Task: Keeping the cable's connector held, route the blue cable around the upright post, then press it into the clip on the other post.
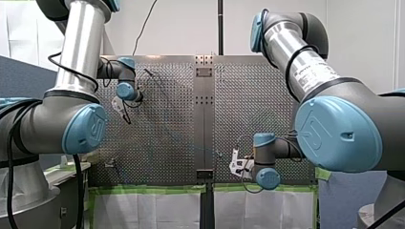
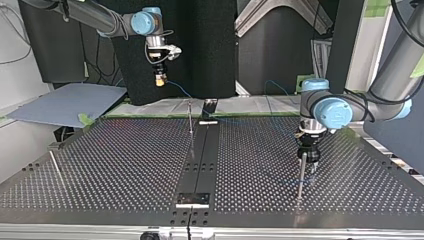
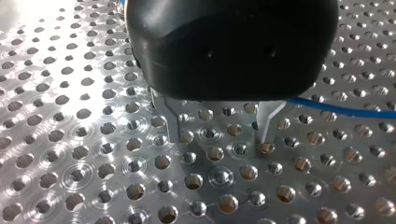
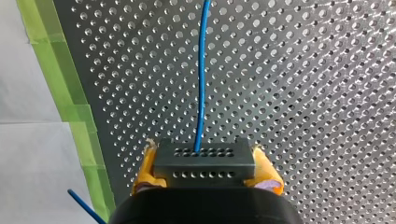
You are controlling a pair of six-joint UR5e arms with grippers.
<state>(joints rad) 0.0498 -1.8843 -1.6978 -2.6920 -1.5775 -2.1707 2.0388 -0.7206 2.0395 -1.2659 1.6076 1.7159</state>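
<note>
My yellow-padded right claw (image 4: 205, 165) clamps the dark connector (image 4: 204, 157); the blue cable (image 4: 201, 70) runs ahead over the desk (image 4: 303, 93). My left claw (image 3: 219, 133) stands open, low over the desk, the cable passing beside it. The label (image 1: 310, 76) on my right arm is unreadable.
</note>
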